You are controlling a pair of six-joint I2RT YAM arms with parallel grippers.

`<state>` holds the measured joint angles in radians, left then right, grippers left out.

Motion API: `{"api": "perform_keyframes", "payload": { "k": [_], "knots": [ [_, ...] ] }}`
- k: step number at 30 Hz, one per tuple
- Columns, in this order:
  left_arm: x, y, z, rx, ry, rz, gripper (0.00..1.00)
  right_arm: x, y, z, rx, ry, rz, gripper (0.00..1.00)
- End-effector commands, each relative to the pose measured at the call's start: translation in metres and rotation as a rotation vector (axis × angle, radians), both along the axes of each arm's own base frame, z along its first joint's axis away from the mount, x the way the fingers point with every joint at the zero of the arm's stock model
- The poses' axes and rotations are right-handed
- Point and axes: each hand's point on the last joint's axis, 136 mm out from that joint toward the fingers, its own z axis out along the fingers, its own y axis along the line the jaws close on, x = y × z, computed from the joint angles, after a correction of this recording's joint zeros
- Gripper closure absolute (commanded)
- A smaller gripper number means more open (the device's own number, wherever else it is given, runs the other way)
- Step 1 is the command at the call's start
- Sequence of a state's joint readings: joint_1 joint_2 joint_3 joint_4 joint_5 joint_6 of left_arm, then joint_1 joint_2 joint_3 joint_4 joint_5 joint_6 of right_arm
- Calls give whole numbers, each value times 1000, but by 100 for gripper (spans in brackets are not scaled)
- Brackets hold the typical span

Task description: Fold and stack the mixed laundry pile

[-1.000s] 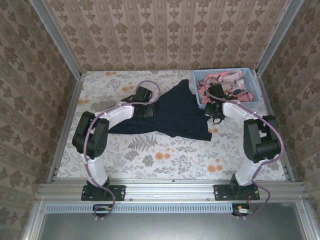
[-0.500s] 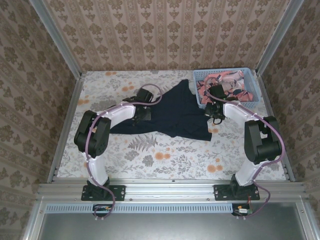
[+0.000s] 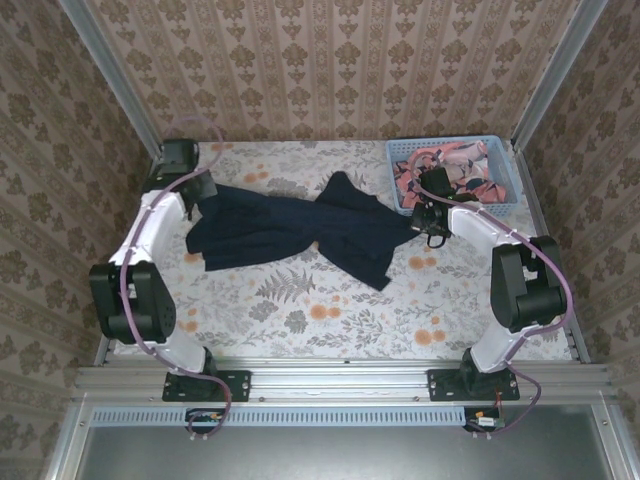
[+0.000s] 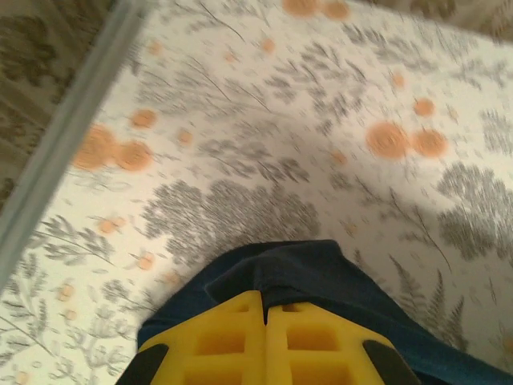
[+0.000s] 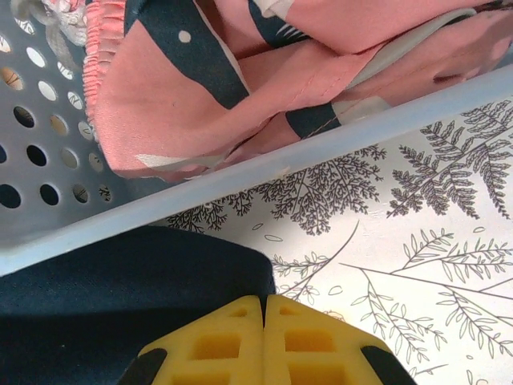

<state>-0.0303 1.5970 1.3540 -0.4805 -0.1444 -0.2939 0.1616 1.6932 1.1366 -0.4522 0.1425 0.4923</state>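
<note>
Two clenched grips stretch the dark navy cloth T-shirt (image 3: 290,225) across the desk (image 3: 330,310): left pincer (image 4: 264,309) at its left end, right pincer (image 5: 263,303), apparently, beside the light blue plastic basket (image 5: 72,228) holding the pink patterned garment (image 5: 184,88). Hard pulling could slip a hem free.

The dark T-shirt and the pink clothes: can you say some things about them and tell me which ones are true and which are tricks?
1. The pink garment lies inside the light blue basket. True.
2. The dark T-shirt is folded into a neat stack. False: it lies stretched out and unfolded on the table.
3. The left gripper is shut on the T-shirt. True.
4. The right gripper holds the pink garment. False: it is shut on an edge of the T-shirt, just outside the basket.
</note>
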Motion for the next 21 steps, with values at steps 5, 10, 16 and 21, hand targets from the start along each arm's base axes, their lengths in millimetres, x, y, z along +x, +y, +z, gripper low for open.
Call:
{"api": "perform_keyframes", "payload": {
  "k": [5, 10, 16, 21],
  "knots": [
    [16, -9, -18, -102, 32, -62, 100, 9, 12, 30, 74, -67, 43, 100],
    [21, -5, 8, -89, -25, -68, 100, 22, 37, 102, 212, -229, 118, 100],
    [34, 16, 67, -36, -166, -40, 100, 20, 28, 228, 249, -502, 131, 100],
    [74, 46, 63, -32, -175, 2, 100, -8, 15, 257, 261, -563, 97, 100]
  ]
}}
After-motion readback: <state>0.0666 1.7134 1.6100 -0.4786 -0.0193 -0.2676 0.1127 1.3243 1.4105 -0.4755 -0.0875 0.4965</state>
